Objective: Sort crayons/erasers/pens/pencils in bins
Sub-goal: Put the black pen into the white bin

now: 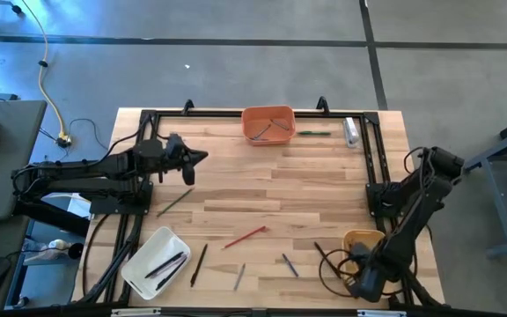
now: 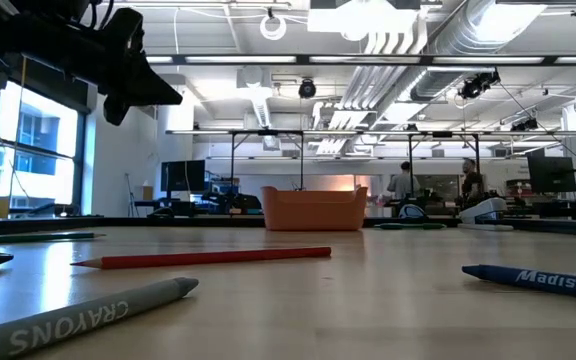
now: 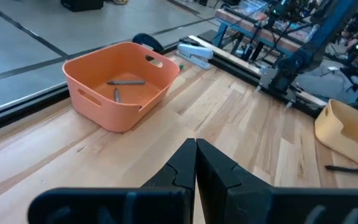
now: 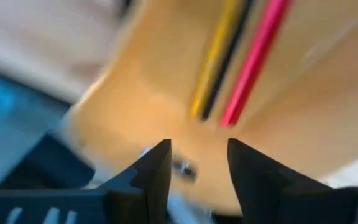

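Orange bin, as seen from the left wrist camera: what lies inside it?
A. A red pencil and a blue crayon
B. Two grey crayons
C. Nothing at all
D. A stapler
B: the left wrist view shows two short grey crayons lying on the floor of the orange bin, with nothing else in it.

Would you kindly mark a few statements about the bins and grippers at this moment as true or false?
1. The left gripper is shut and holds nothing. True.
2. The orange bin is empty. False: two grey sticks lie in it.
3. The right gripper is open above the tan-yellow bin. True.
4. The red pencil lies in the white bin. False: it lies on the bare table.
5. The tan-yellow bin holds a pink stick. True.
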You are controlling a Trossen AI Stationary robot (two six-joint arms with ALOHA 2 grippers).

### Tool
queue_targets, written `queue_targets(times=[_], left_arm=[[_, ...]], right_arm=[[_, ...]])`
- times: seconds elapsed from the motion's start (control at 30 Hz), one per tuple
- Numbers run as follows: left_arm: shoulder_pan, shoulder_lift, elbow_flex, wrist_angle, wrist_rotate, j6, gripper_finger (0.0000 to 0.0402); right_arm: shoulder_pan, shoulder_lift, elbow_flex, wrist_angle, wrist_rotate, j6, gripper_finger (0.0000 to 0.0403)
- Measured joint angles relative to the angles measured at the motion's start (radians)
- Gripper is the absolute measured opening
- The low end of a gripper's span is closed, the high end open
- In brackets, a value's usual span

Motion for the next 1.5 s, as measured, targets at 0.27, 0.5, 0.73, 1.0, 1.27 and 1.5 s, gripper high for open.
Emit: queue_targets(times=[0.27, 0.5, 0.73, 1.0, 1.27, 1.5], left_arm=[[0.000, 0.000, 0.000, -0.064, 0.012, 0.067, 0.0000], [0.000, 0.000, 0.000, -0.093, 0.054, 0.068, 0.0000], [0.000, 0.000, 0.000, -0.095, 0.068, 0.066, 0.0000], [0.000, 0.000, 0.000, -0.103, 0.049, 0.041, 0.0000], [0.000, 0.000, 0.000, -0.103, -0.025, 0.046, 0.0000], [0.000, 0.000, 0.000, -0.105, -0.029, -0.020, 0.0000]], right_arm=[[-0.093, -0.080, 0.280, -0.272, 0.025, -0.295, 0.0117], [-0.277, -0.189, 0.429, -0.434, 0.260, -0.653, 0.0012], [-0.574, -0.396, 0.245, -0.260, 0.418, -1.061, 0.0004], [-0.984, -0.593, -0.257, 0.489, 0.175, -1.380, 0.0001], [-1.267, -0.551, -0.453, 0.842, -0.013, -1.436, 0.0000], [-1.504, -0.456, -0.364, 0.632, -0.101, -1.661, 0.0000]])
